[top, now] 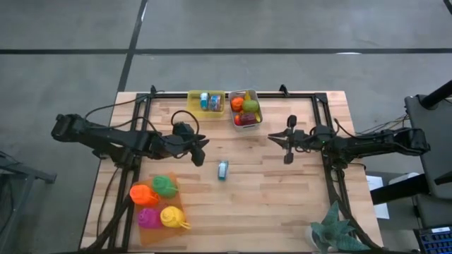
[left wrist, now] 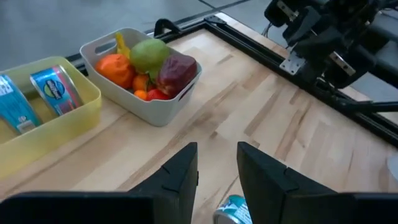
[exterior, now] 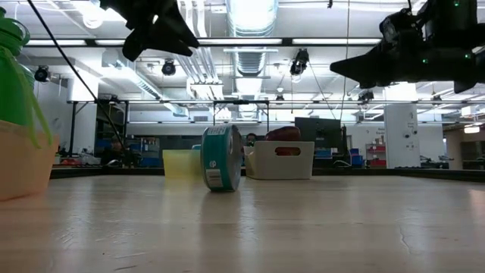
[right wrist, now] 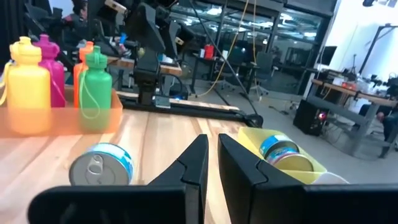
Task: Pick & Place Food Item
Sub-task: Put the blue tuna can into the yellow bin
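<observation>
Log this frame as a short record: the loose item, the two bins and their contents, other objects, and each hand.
loose item: can lying on its side mid-table, untouched
yellow bin: at the far edge, holds cans
white bin: beside the yellow bin, holds fruit
bottles: four on an orange tray at the near left
plant: near right corner
left hand: above the table just left of the can, slightly parted, empty
right hand: raised right of centre, shut, empty
</observation>
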Controlling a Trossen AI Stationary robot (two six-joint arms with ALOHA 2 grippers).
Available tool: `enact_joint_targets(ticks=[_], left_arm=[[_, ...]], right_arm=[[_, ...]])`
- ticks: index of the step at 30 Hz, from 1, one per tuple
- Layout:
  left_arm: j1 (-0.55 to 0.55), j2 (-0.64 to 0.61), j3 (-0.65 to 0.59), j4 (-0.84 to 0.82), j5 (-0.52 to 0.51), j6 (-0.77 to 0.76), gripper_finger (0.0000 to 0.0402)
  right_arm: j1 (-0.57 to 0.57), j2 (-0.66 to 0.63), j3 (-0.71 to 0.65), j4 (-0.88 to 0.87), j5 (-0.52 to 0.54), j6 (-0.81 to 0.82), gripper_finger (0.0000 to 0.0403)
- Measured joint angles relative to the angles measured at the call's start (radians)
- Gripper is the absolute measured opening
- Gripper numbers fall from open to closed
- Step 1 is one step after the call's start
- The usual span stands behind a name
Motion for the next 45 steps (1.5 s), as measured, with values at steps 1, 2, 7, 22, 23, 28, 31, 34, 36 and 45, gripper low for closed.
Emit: enact_joint_targets(ticks=[1, 2, 7, 22, 23, 28, 31, 34, 36, 45], left_arm=[[0.000, 0.000, 0.000, 0.000, 0.000, -0.010, 0.0118], [0.001, 0.000, 0.000, 0.000, 0.000, -0.022, 0.0118], [0.003, 0.000, 0.000, -0.001, -0.004, -0.083, 0.0118], [0.018, -0.026, 0.000, 0.004, 0.000, -0.095, 0.0118], [0.018, -0.026, 0.000, 0.006, 0.000, -0.096, 0.0118], [0.011, -0.034, 0.000, 0.017, 0.053, -0.196, 0.0118], [0.011, -0.031, 0.000, 0.002, 0.104, -0.218, 0.0118], [0.011, -0.030, 0.003, 0.000, 0.075, -0.222, 0.0118], [0.012, -0.030, 0.022, -0.050, 0.059, -0.231, 0.0118], [-0.018, 0.202, 0.304, -0.409, 0.008, -0.440, 0.0208]], right_arm=[[0.000, 0.004, 0.000, -0.001, 0.000, -0.001, 0.0033], [0.000, 0.008, 0.000, -0.005, 0.000, -0.004, 0.0033], [0.000, 0.022, 0.000, -0.020, 0.000, -0.001, 0.0033], [0.000, 0.033, 0.000, -0.023, -0.002, 0.002, 0.0033], [0.000, 0.034, 0.000, -0.023, -0.003, 0.002, 0.0033], [0.000, 0.034, 0.000, -0.022, -0.003, 0.002, 0.0033], [0.000, 0.034, 0.000, -0.022, -0.003, 0.002, 0.0033], [0.000, 0.034, 0.000, -0.022, -0.003, 0.002, 0.0033], [0.000, 0.034, 0.000, -0.022, -0.003, 0.002, 0.0033], [0.000, 0.034, 0.000, -0.022, -0.003, 0.002, 0.0033]])
